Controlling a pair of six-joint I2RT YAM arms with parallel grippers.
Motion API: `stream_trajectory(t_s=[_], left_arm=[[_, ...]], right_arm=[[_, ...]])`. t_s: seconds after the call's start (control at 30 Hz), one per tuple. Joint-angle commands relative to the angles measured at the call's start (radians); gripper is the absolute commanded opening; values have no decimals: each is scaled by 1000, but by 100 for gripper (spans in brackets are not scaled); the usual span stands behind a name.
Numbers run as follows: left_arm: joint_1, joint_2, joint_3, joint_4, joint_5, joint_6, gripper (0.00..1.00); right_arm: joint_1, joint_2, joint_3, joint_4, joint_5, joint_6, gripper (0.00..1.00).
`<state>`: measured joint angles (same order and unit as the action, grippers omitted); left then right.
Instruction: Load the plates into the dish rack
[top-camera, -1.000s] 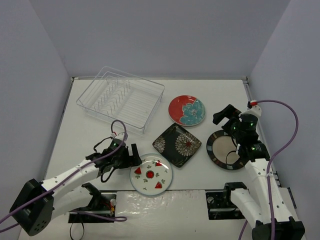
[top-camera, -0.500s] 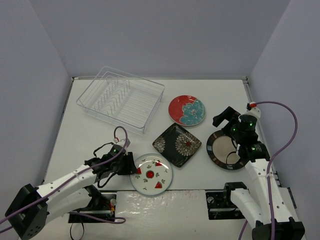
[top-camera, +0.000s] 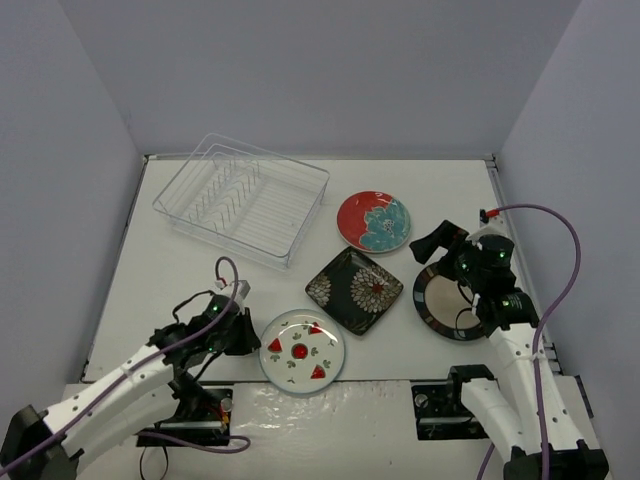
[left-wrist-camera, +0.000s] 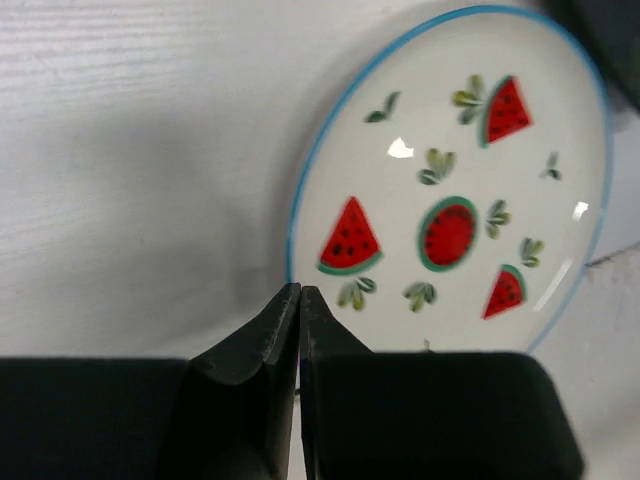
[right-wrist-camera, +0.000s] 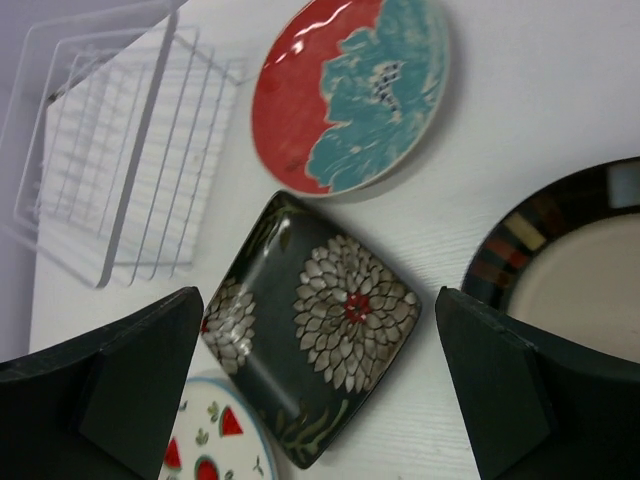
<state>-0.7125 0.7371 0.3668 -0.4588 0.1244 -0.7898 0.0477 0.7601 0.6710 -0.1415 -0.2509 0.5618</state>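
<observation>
At the left claw (left-wrist-camera: 299, 300): fingers pressed together, nothing seen between them, tips at the blue rim of the white plate (left-wrist-camera: 450, 200). Whether they touch it, cannot tell. Only the left wrist view shows this; from the top the claw merely sits beside the plate.

Across from it, the right claw (right-wrist-camera: 318, 330) is spread wide and empty, above the black plate (right-wrist-camera: 260, 380) and the rimmed plate (right-wrist-camera: 560, 280). The top view places it over the rimmed plate's far edge.

Red plate (right-wrist-camera: 350, 95) lies beyond, near the rack (top-camera: 242, 198). All four plates lie flat on the worktop (top-camera: 170, 290), outside the rack.
</observation>
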Motion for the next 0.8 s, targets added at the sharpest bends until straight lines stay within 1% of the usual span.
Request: stream_trajectory(t_s=[0.0,0.1,0.17,0.23,0.4,0.5,0.57,0.6,0.63,0.77], left_arm=[[-13,-200,37,25,53,41,0],[-16,-323,23,38,82,44,0],[-17,-362,17,20,67,31,0],[-19,-367,19,-19,16,16,0],[-21,-255,27,-79,-44,-20,0],[-22,-146,43,-99,-75,-26,1],[-22,-84,48,-85,-66,-26,7],[-24,-60,52,-81,-63,-25,18],[-24,-38,54,-75,-63,-23,21],[-26,59,29,8,-37,-24,24]], right_arm=[[34,13,-40,187,-328,-55,100],[91,30,-69,242,-382,-65,100],[124,45,-67,221,-396,-98,100],[142,58,-59,193,-380,-118,100],[178,85,-69,152,-346,-83,99],[265,105,-86,83,-306,-70,98],[355,113,-103,29,-257,-44,98],[426,118,-112,13,-242,-27,98],[463,122,-119,2,-228,-8,98],[629,145,-157,-24,-191,71,100]])
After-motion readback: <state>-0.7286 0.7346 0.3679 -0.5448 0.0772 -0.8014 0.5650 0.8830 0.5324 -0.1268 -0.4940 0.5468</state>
